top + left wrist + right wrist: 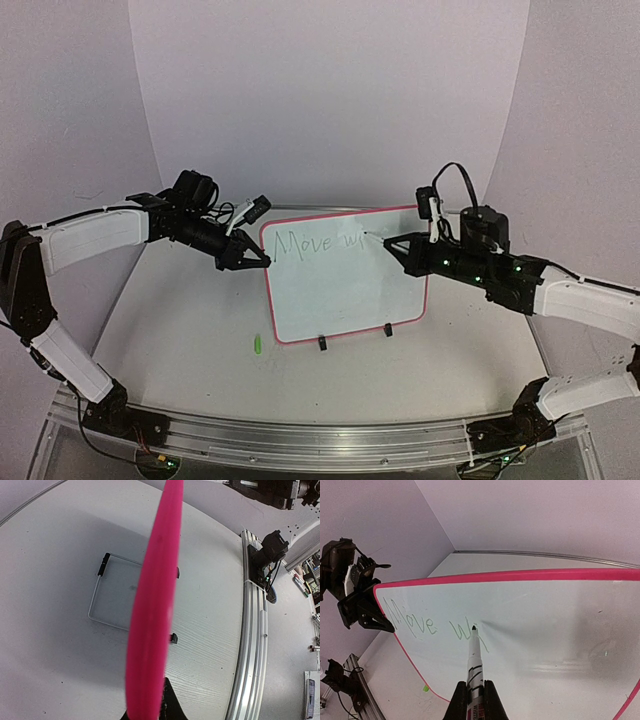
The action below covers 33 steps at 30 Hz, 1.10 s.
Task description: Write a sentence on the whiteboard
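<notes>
The whiteboard [545,615] is faced with a smooth, glossy white sheet on which soft reflections are carried, and it is edged with a shiny pink-red frame [520,575] of what looks like plastic. The sentence [420,625] is laid down in thin green ink, duller than the gloss beneath it. The marker [476,667] is cased in smooth white plastic with a printed label, and the right fingers [458,702] are finished in matt black. The counter [210,630] is surfaced in matt white with a faint wood-grain texture. The rail [250,645] at its edge is made of brushed, silvery metal, and the stand [95,595] is bent from thin bright wire.
</notes>
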Tool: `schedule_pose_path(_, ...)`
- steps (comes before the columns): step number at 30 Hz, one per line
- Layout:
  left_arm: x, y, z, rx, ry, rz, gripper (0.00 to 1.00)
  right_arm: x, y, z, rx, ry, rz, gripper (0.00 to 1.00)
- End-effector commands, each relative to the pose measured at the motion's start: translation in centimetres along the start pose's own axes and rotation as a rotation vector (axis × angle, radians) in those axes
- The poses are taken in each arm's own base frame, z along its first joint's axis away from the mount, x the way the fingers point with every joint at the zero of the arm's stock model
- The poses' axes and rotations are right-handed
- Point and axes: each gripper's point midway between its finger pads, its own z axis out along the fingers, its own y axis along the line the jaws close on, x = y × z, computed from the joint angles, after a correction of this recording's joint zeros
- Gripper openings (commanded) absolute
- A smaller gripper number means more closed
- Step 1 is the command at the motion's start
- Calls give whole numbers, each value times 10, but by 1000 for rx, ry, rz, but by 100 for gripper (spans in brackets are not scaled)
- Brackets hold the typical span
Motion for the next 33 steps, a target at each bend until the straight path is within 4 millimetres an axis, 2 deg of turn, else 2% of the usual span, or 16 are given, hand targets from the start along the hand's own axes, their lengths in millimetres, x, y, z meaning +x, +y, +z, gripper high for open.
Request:
schedule_pose_path(1,11,16,3,-66,43,16,0,-4,-4,4,14,-18,4,0)
schedule_pose_path(14,11,16,2,-67,44,18,0,-5,-10,11,49,-17,3,0)
schedule_pose_path(26,11,17,3,-67,45,18,0,-8,-19,-1,104,-47,8,0)
schedule_pose_path(33,11,17,3,-67,45,17,0,-8,-7,-6,40,-38,3,0)
